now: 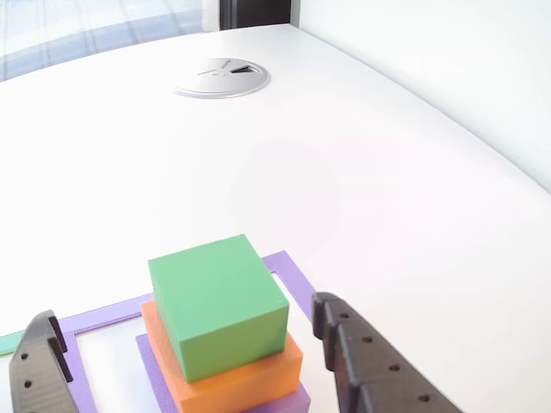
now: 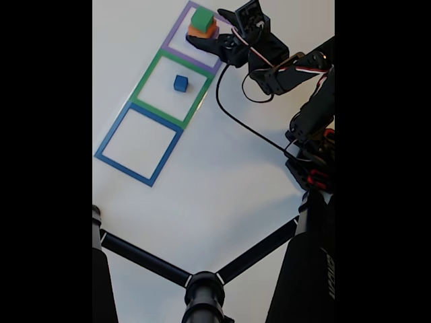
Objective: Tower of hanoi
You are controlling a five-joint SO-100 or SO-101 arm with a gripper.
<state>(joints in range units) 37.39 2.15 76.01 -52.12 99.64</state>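
The gripper stands with its two black fingers spread wide on either side of the stack, gripping nothing — the green cube sits between them on the orange block, itself on a purple slab. In the fixed view the stack is inside the purple square outline, a small blue cube lies in the green square outline, next to the blue square outline.
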